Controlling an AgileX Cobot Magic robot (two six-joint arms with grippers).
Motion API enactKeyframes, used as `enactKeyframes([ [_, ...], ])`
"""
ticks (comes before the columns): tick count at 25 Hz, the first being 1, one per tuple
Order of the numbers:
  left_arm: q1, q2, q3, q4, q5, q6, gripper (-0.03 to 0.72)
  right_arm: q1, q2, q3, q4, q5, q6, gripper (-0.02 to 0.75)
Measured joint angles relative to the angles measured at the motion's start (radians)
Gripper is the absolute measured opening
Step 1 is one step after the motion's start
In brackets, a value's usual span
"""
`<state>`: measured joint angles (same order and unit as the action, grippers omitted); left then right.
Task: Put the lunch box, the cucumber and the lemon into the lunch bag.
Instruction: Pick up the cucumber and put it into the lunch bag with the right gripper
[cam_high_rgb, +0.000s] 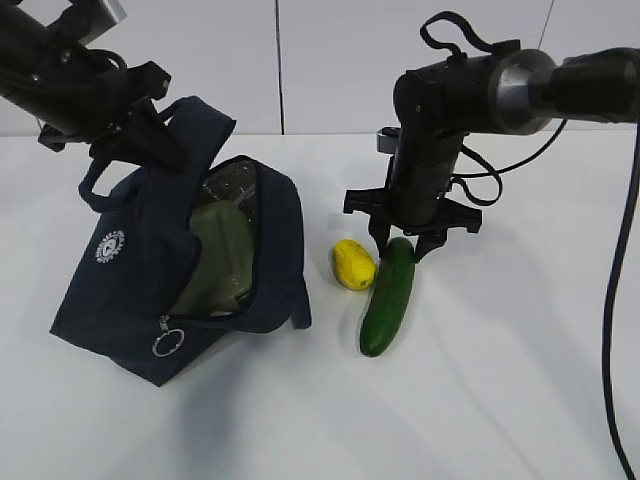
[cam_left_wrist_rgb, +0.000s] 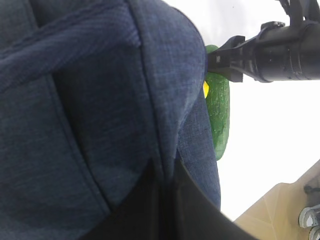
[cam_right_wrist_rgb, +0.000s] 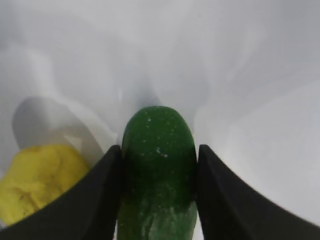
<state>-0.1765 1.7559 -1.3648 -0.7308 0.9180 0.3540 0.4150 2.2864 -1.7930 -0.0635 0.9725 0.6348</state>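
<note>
The lunch bag sits on the white table toward its left side, tilted, with the top zipper open and a metal ring pull hanging at the front. The lunch box, with its sage-green lid, lies inside the bag and shows through the opening.

The left gripper is above the bag's rear left, closed on the edge of the raised top flap and holding the fabric up. In the left wrist view the navy fabric fills most of the frame, and the gripper's fingers show dark at the bottom centre.

The lemon rests on the table just right of the bag. The cucumber lies on the table just beside the lemon, on its right, with its length running from the table's far side toward the near edge.

The right gripper stands over the cucumber's far end. In the right wrist view its two black fingers press against both sides of the cucumber, clamped on it. The lemon shows at the left of that view.
</note>
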Motion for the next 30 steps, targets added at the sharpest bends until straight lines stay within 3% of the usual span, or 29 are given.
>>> enactKeyframes([
  [12,0.0,0.0,0.0,0.0,0.0,0.0,-0.008,0.0,0.0,-0.025,0.0,0.049,0.0,0.315],
  [25,0.0,0.0,0.0,0.0,0.0,0.0,-0.008,0.0,0.0,-0.393,0.005,0.238,-0.109,0.314],
  [30,0.0,0.0,0.0,0.0,0.0,0.0,-0.008,0.0,0.0,-0.446,0.107,0.246,-0.133,0.314],
])
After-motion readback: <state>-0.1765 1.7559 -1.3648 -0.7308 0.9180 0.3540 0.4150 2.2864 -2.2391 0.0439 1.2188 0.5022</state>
